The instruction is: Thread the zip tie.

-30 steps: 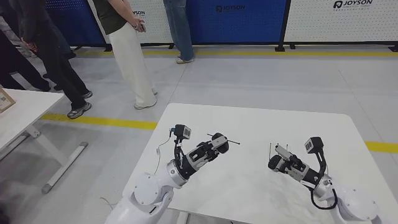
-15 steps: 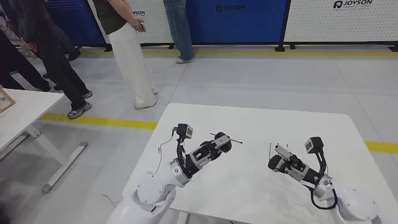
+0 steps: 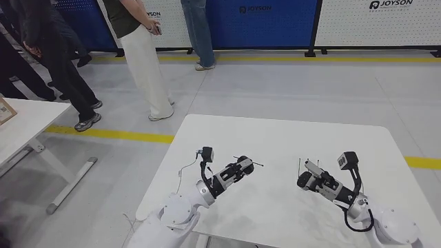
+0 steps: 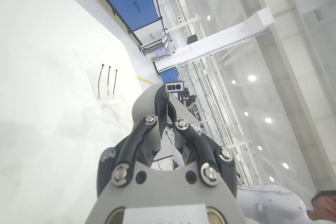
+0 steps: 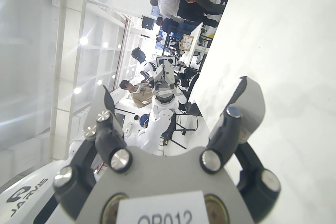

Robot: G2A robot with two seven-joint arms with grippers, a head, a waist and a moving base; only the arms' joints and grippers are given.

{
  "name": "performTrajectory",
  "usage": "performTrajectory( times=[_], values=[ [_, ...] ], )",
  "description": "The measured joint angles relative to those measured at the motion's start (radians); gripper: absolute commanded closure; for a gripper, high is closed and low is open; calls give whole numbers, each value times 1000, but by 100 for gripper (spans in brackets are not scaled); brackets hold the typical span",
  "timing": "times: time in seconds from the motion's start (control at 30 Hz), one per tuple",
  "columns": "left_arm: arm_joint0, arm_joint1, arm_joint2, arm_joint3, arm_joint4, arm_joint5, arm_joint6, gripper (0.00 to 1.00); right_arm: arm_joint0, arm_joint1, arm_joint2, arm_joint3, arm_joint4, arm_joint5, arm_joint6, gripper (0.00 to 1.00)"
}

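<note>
The left gripper point(image 3: 247, 162), fingers point(image 4: 160, 104) clamped on the middle of a black zip tie point(image 3: 259, 163), holds it crosswise over the white table point(image 3: 275, 134), seemingly to leave both ends free for threading, while the right gripper point(image 3: 305, 177) rests nearby, fingers point(image 5: 246, 93) spread, near three spare ties point(image 4: 108, 80).

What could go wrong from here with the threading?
The thin black zip tie sits pinched in the shut left gripper, so it may twist or slip. The open right gripper is empty and apart from it, and could brush the three spare black zip ties on the white table.
</note>
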Motion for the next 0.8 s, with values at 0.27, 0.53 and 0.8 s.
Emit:
performTrajectory(
  times=[0.27,0.53,0.8],
  values=[
    [-2,0,4,1,6,8,3,100,0,0,0,0,0,0,0,0],
    [-58,-19,74,95,58,9,107,100,0,0,0,0,0,0,0,0],
    [-60,-19,76,97,50,-2,108,100,0,0,0,0,0,0,0,0]
  ],
)
